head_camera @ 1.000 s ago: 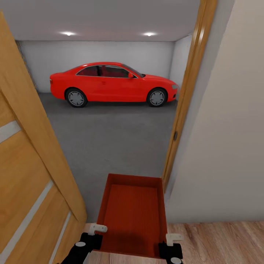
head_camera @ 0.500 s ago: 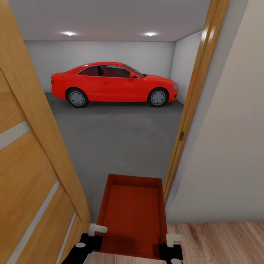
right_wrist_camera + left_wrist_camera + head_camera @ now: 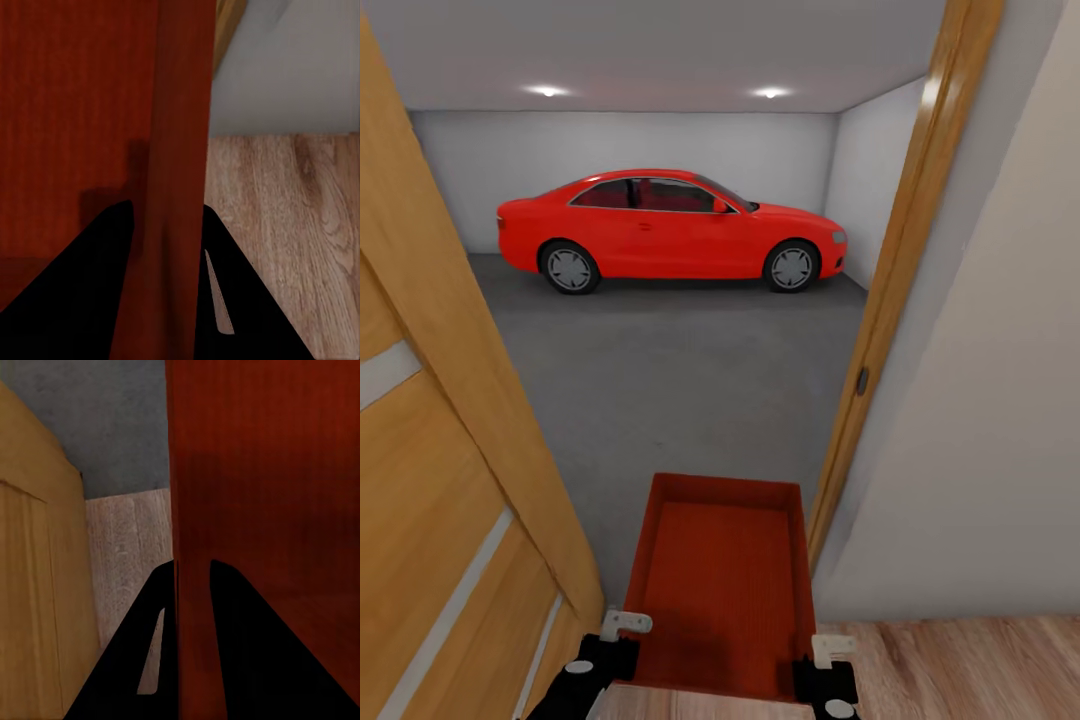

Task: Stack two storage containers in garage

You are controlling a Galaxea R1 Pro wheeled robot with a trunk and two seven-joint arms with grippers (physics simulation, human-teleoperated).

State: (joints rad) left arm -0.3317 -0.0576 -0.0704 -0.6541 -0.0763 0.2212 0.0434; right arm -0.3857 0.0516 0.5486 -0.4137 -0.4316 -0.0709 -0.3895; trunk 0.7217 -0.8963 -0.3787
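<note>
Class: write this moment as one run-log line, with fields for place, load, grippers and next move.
place: garage doorway | load: storage container | left gripper: shut on wall | right gripper: shut on wall | next: probably drive in

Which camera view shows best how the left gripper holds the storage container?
The left wrist view: the left gripper has one dark finger on each side of the storage container wall. The head view shows that gripper at the container's near left corner. The right wrist view shows the right gripper clamping the opposite wall.

dark grey concrete garage floor (image 3: 680, 390), red car (image 3: 670, 228) parked on it by the back wall
</note>
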